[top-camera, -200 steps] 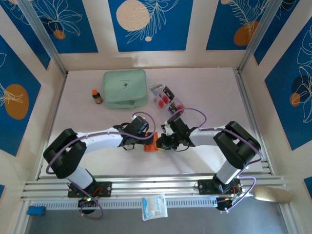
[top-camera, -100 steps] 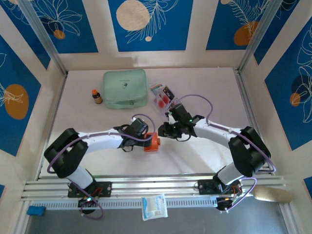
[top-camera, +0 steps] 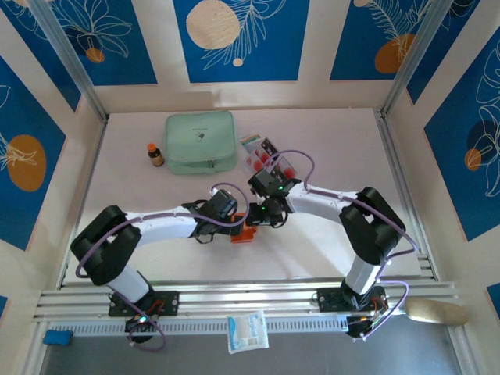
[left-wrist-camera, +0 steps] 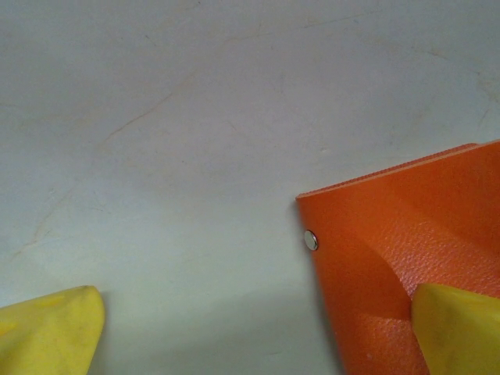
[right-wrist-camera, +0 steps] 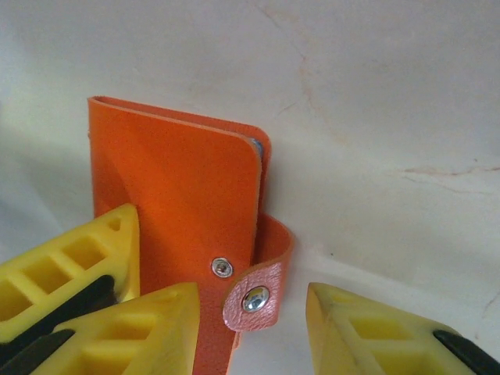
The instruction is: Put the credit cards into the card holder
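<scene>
At the card holder (right-wrist-camera: 180, 187), right end effector (right-wrist-camera: 251, 306) and left end effector (left-wrist-camera: 254, 324) both stand released.

You saw an orange card holder (right-wrist-camera: 180, 195) with a silver snap (right-wrist-camera: 255, 299), yellow fingertips (right-wrist-camera: 367, 328), a mint-green pouch (top-camera: 200, 141), white-and-black cards (top-camera: 262, 158) bearing red circles, and blue walls (top-camera: 273, 55) with white leaf patterns.

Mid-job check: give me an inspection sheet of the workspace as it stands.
Surface: pale table, faint scuffs.
Job's things: orange card holder, snap tab undone; a card's edge showing inside it.
Clutter: green pouch, small bottle, striped packet.
Grippers: left gripper open, one finger at the holder; right gripper open, tab between its fingers.
Cables: purple cables looped along both arms; no snag seen.
Surroundings: blue patterned walls, metal rail.
</scene>
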{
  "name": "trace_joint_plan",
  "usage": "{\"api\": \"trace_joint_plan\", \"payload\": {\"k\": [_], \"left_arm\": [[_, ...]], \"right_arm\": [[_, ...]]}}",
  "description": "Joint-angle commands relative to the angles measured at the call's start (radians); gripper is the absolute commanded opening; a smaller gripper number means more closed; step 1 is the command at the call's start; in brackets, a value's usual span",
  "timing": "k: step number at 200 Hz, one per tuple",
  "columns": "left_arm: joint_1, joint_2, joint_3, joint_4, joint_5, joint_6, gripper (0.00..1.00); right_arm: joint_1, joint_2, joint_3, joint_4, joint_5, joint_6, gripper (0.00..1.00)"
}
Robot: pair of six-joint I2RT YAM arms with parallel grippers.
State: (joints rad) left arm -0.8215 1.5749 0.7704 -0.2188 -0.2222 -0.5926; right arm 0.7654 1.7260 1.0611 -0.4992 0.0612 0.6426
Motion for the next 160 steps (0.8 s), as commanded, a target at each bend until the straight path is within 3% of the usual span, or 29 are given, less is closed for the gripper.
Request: {"api": "trace_joint_plan", "payload": {"k": [1, 67, 160], "left_arm": [[-0.004, 0.027, -0.028, -0.057, -0.048, 0.017, 1.0], [-0.005, 0.026, -0.031, -0.05, -0.045, 0.018, 1.0], [-0.005, 0.028, -0.037, -0.042, -0.041, 0.013, 1.0]], "right_arm": [[0.006, 0.02, 0.033, -0.051, 0.036, -0.023, 0.4], [0.0, 0.013, 0.026, -0.052, 0.048, -0.023, 0.17], [-0.015, 0.0, 0.033, -0.057, 0.043, -0.023, 0.25]]}}
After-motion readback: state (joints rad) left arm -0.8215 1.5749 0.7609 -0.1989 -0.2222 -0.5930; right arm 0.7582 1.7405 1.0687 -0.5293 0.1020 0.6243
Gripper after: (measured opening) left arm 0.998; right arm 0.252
